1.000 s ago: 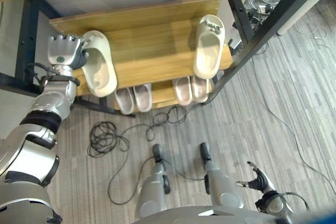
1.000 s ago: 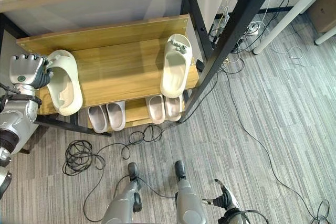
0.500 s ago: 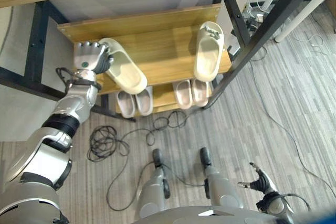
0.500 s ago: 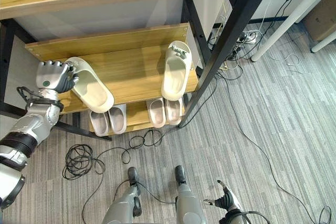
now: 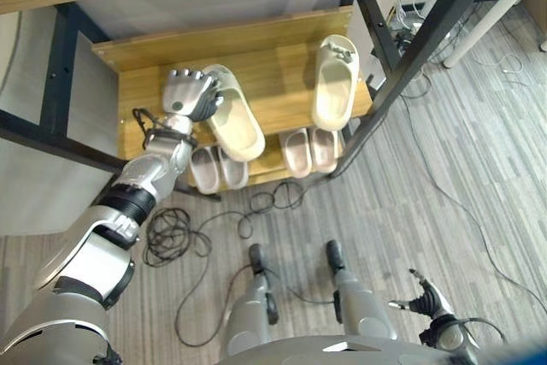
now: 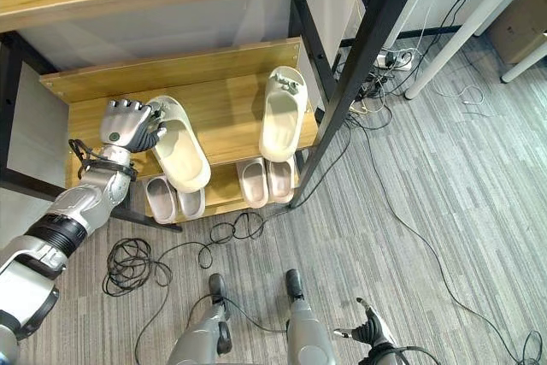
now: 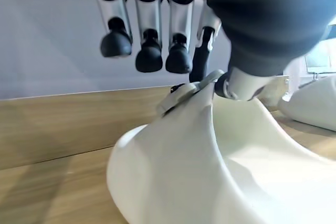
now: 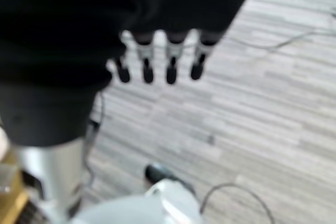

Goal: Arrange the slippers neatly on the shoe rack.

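1. Cream slipper [image 5: 235,117] is pinched at the toe end by left hand [image 5: 190,94], lying askew on the shoe rack [image 5: 282,40] upper shelf.
2. Its mate [image 5: 336,81] is already set straight, well apart to the right.
3. Left to do: held slipper squared up beside the mate.
4. Right hand [image 5: 424,301] hangs low over the floor, fingers relaxed, empty.

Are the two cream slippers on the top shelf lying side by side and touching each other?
No, the slipper in the left hand sits apart from the other slipper, with bare shelf between them.

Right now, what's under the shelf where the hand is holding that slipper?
Under the wooden shelf, a lower shelf carries two slipper pairs. Their toe ends are covered by the shelf, and the held slipper overlaps the left pair.
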Controlling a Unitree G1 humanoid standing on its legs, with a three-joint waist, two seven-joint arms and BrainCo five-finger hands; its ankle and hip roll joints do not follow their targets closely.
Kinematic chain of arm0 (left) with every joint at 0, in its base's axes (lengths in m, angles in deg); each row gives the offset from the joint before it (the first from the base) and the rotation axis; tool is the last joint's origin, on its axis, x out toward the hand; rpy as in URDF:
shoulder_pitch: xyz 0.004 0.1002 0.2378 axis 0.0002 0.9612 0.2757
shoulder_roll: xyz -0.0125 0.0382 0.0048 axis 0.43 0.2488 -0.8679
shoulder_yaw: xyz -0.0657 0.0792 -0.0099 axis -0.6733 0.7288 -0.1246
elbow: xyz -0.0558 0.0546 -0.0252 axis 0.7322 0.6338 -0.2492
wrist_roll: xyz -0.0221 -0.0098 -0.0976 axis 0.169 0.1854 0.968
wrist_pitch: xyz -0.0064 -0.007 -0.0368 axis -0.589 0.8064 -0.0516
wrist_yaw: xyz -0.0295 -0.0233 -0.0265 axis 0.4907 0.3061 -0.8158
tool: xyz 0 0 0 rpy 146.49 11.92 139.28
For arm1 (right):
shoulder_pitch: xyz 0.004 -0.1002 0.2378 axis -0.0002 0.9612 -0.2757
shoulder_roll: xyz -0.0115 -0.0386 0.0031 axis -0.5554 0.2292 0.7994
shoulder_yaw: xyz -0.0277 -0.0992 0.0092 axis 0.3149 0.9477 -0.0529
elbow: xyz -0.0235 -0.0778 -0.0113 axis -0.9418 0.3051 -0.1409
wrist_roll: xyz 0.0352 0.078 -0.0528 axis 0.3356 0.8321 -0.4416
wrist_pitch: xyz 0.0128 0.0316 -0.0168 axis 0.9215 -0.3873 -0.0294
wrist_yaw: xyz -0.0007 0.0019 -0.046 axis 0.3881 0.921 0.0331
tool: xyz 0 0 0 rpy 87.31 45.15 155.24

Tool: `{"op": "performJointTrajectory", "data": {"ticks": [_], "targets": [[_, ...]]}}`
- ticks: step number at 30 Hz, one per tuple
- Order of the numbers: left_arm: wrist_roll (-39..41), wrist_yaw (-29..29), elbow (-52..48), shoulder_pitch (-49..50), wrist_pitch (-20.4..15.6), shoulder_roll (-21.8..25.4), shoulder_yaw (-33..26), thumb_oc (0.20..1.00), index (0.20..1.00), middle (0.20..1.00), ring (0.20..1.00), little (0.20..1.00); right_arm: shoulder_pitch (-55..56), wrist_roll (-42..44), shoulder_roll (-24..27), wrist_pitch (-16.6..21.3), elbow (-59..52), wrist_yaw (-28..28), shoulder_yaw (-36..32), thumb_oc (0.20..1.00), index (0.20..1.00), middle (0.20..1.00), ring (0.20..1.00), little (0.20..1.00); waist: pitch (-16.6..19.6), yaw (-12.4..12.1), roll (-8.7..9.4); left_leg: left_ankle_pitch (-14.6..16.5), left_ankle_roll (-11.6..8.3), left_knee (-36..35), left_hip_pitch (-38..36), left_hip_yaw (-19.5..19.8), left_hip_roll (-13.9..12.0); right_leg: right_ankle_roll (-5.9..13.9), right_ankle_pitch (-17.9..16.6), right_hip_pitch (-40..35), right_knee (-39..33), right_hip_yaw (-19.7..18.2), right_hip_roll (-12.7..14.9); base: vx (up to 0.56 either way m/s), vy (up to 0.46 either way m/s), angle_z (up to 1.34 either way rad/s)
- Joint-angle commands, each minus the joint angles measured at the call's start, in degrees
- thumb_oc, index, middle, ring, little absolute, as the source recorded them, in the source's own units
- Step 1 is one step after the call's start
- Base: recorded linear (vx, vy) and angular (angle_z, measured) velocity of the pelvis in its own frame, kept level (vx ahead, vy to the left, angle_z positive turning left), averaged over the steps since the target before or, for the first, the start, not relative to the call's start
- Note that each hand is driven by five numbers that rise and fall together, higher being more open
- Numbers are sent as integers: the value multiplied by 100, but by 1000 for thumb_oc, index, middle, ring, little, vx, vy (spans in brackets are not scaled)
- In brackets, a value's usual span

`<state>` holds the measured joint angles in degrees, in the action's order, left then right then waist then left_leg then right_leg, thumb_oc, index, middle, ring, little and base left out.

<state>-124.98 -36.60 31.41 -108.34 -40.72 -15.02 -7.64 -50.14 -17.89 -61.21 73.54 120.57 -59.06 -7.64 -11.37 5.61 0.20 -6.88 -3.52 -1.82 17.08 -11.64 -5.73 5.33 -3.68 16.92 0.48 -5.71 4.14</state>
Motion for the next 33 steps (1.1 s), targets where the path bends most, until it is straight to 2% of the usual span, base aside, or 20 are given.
{"op": "performJointTrajectory", "data": {"ticks": [1,5,11,23,33], "targets": [[-527,-13,329,-892,90,-152,316,200,200,200,200,200,-283,-16,217,6,-59,-121,11,1000,1000,1000,1000,1000,-43,213,-224,773,89,1009,590,433,159,289,655,412,856,22,100,-25,3,-12],[-604,27,873,-1467,195,-239,698,200,200,200,200,200,-361,23,280,51,-6,-183,24,1000,1000,1000,1000,1000,-71,288,-258,747,88,1019,695,403,155,303,614,531,865,-2,104,-15,0,-2],[-493,80,1107,-1830,225,-320,865,200,200,200,200,200,-414,46,290,47,83,-243,62,1000,1000,1000,1000,1000,-143,381,-279,716,87,1015,785,347,164,322,559,663,863,-42,118,1,0,-6],[-565,104,959,-1927,265,-469,926,200,200,200,200,200,-512,144,247,50,246,-306,41,1000,1000,1000,1000,1000,-182,394,-315,725,90,1053,887,336,184,321,526,774,883,-45,117,11,-2,-4],[-1048,45,446,-2175,245,-128,1227,200,200,200,200,200,-567,228,224,60,388,-239,40,1000,1000,1000,1000,1000,-94,321,-328,761,82,1072,879,446,205,327,584,694,898,59,120,16,-3,4]]}}
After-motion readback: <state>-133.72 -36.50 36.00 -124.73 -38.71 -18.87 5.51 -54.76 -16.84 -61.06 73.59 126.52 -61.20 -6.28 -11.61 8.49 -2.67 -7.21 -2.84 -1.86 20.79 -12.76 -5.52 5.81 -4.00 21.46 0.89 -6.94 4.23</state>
